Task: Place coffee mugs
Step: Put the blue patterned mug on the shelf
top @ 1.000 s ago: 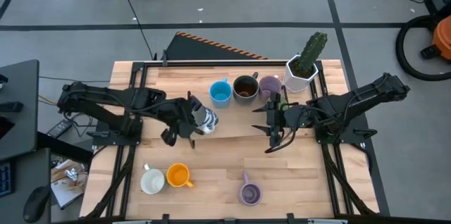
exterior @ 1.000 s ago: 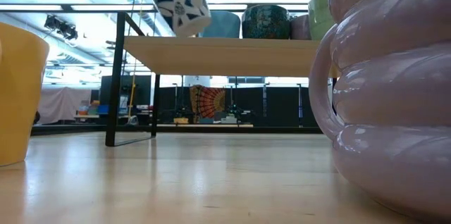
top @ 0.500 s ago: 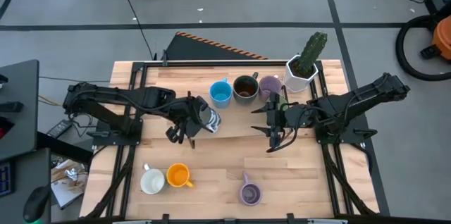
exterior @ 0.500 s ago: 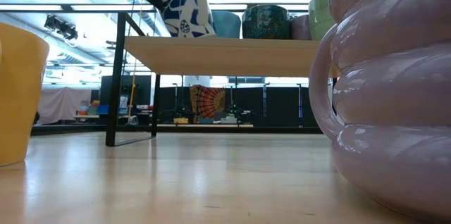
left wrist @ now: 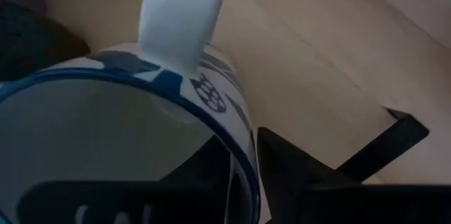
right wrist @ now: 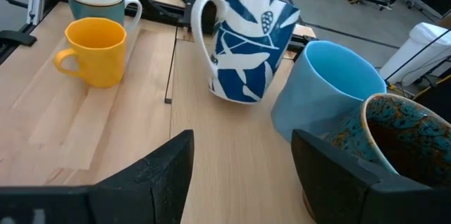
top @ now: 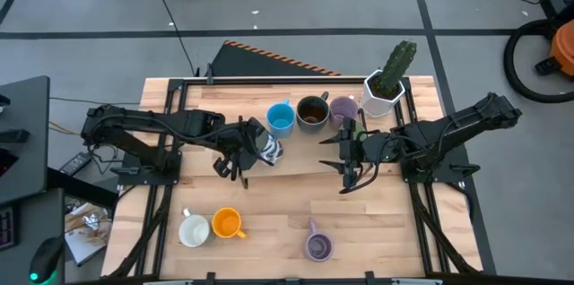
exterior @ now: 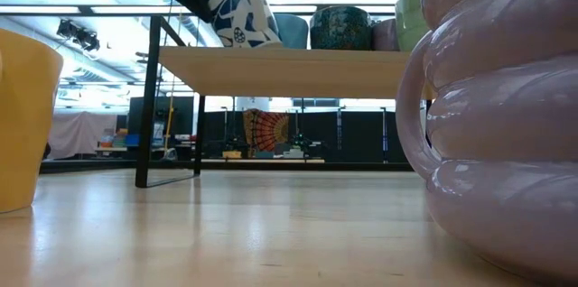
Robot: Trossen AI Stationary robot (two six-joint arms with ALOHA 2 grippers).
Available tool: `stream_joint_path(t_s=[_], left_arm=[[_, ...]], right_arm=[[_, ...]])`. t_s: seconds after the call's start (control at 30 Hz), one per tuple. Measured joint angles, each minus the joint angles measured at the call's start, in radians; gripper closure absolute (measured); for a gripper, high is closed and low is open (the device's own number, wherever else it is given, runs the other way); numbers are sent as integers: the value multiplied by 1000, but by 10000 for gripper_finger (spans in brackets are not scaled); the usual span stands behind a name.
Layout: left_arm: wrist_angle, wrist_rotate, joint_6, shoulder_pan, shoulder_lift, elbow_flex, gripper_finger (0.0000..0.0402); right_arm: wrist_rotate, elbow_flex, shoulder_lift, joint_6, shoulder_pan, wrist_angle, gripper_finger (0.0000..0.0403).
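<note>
Wooden table [top: 269,204] from above: my left gripper [top: 244,152] sits at the blue-and-white patterned mug [top: 267,150] on the raised shelf [top: 296,159], beside the blue mug [top: 281,119]; I cannot tell its grip. Right gripper [top: 348,161] waits spread open. Low view: patterned mug [exterior: 237,7] rests tilted. Right wrist: orange mug [right wrist: 95,51] stands beside the white-and-teal mug.

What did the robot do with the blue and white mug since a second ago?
The left gripper lowered the blue-and-white mug onto the raised shelf, next to the light blue mug. The mug looks set down, and the gripper is beginning to open but remains right around it. The right gripper stayed open and didn't move. All the other mugs stayed where they were.
</note>
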Motion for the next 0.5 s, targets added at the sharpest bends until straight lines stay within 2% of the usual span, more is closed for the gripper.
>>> stream_joint_path(t_s=[0.27,0.5], left_arm=[[-1,4,-7,-1,4,0,299],[5,6,-19,-3,4,0,294]], right_arm=[[0,0,0,8,3,0,158],[0,0,0,8,3,0,158]])
